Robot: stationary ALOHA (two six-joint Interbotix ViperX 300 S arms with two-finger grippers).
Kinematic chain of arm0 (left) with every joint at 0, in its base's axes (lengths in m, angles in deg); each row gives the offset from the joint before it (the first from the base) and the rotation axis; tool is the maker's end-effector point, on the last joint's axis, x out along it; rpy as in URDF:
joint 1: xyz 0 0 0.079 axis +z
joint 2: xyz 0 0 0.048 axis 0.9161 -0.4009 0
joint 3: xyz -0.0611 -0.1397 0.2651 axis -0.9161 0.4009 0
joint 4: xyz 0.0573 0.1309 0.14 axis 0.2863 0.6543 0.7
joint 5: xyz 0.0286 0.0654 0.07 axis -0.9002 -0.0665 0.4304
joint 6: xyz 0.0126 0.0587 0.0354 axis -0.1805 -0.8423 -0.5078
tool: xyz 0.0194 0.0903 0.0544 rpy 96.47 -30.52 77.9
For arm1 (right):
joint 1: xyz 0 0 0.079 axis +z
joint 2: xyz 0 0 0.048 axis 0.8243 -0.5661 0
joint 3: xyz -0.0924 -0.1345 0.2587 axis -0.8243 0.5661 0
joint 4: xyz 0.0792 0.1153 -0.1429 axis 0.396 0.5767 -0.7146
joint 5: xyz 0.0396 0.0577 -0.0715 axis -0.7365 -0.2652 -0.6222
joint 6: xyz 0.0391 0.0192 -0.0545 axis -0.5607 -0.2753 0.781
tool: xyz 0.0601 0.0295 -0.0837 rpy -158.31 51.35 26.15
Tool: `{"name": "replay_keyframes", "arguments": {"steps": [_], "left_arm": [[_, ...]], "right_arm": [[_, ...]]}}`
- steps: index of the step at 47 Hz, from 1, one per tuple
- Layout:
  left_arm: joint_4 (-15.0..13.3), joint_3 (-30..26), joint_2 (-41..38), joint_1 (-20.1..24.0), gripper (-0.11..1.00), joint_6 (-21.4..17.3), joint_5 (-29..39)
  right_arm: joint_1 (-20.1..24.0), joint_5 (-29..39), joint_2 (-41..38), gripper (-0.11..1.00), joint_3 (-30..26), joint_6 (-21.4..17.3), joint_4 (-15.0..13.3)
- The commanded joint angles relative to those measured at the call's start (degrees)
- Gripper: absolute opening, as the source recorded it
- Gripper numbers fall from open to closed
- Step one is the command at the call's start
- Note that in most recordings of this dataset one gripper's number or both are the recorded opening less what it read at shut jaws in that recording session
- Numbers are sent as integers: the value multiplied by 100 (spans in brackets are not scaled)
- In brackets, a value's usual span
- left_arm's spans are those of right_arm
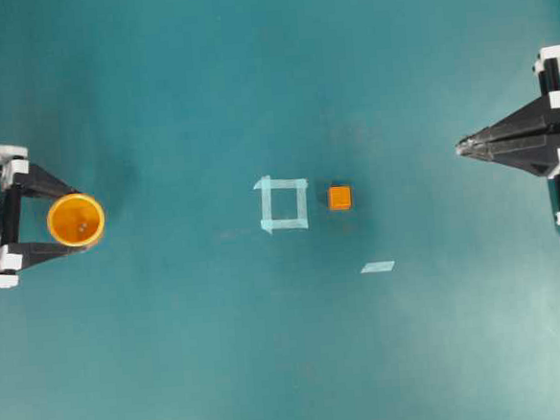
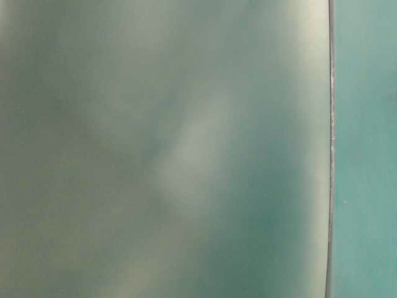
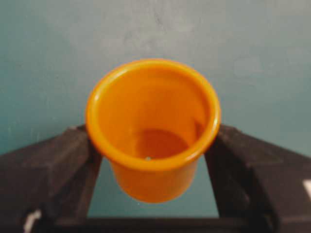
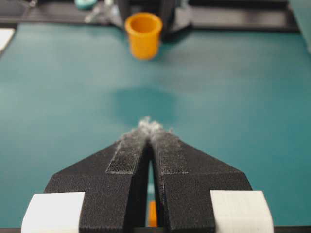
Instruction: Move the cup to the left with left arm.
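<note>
Cup (image 1: 76,220) at far left of the overhead view, upright, mouth up, well apart from the tape square (image 1: 282,203) and cube (image 1: 340,198) at centre. Wedged between the two fingers of the left gripper (image 1: 69,221), both touching its wall just under the rim in the left wrist view; jaws spread wide around it, gripped. Apparently hanging a little off the table there, though hard to be sure.

Risks, as a judgement: smooth tapered wall, held only at two narrow contacts, so liable to slip down or tilt out if released from any height; could then tip or roll, perhaps off the left edge, very near here. Opening too abruptly might flick it sideways. Safest lowered flat before letting go.

Right gripper (image 1: 463,145) at far right, closed on nothing.

Table-level view blurred, useless.
</note>
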Motion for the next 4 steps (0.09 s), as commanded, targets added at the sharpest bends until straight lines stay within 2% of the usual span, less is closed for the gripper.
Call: {"name": "replay_keyframes", "arguments": {"steps": [1,4], "left_arm": [[-9,-44,-53,18,63,9,-44],[-9,-53,-53,18,63,9,-44]], "right_arm": [[-9,-26,-18,-1,-185,0,9],[-9,-18,-18,-1,-185,0,9]]}}
